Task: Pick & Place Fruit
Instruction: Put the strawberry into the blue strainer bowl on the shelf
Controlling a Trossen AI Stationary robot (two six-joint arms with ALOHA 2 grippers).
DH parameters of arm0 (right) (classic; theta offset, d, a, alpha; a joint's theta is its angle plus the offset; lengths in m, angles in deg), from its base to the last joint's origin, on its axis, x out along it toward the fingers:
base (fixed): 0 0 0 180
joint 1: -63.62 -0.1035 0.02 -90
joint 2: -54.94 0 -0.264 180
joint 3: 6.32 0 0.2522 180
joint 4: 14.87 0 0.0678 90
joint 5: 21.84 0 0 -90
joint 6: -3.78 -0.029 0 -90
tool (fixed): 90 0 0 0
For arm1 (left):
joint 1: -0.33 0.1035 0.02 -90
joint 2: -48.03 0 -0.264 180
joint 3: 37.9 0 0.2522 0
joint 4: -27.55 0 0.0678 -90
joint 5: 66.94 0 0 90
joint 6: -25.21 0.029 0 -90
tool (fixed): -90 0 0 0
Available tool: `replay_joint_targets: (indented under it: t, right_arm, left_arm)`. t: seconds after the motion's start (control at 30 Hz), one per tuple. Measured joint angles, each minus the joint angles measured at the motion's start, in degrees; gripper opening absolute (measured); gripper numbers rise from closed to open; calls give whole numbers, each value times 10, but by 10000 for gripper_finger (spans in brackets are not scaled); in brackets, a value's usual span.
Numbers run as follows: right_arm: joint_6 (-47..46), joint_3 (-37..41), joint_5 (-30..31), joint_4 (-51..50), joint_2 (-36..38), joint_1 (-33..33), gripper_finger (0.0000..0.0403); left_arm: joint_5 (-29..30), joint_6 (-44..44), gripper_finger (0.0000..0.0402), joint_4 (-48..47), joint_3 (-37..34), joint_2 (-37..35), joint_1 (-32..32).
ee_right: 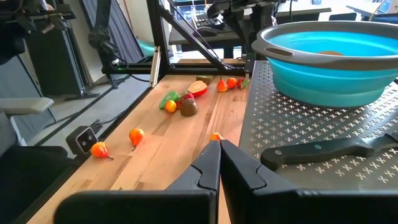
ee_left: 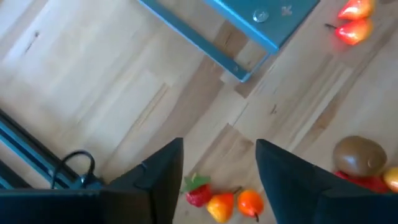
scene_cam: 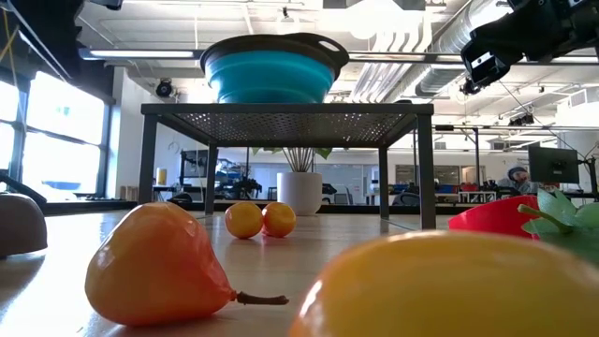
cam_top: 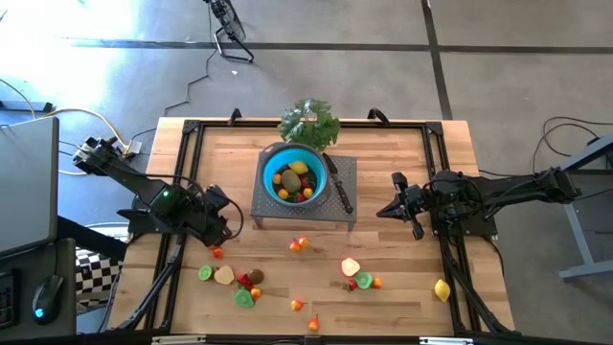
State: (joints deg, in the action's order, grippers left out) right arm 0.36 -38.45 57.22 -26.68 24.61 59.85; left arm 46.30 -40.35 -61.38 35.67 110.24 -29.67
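Note:
Small toy fruits lie scattered on the near half of the wooden table, among them a yellow one (cam_top: 442, 289), a cut slice (cam_top: 351, 267) and a brown one (cam_top: 256, 276). More fruits (cam_top: 292, 180) sit inside the blue bowl (cam_top: 320, 172), which stands on a perforated metal stand (cam_top: 346, 213). My left gripper (cam_top: 225, 228) hangs open near the stand's near-left corner. In its wrist view a strawberry (ee_left: 198, 191) and two orange fruits (ee_left: 236, 204) lie on the table below the open fingers (ee_left: 219, 158). My right gripper (cam_top: 394, 207) is shut, held above table height right of the stand (ee_right: 219, 147).
A black-handled knife (cam_top: 337, 188) lies on the stand beside the bowl, also in the right wrist view (ee_right: 329, 151). A leafy green bunch (cam_top: 309, 122) sits behind the bowl. A black frame (cam_top: 182, 182) borders the table. Bare wood lies between the stand and each arm.

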Motion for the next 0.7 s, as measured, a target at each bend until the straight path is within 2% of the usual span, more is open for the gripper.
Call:
replay_joint_targets:
  t: [0.17, 0.33, 0.53, 0.7]
  right_arm:
    - [0, 0, 0, 0, 0, 0, 3]
    - [-15, 0, 2, 0, 0, 0, 3]
    - [-26, 0, 3, 0, 0, 0, 3]
    - [-26, 0, 3, 0, 0, 0, 3]
  left_arm:
    - [14, 7, 207, 6, 0, 0, 0]
    - [-20, -27, 207, 10, -7, 0, 0]
    - [-102, -38, 207, 82, -93, 0, 0]
    - [-137, -42, 207, 126, -153, 1, 0]
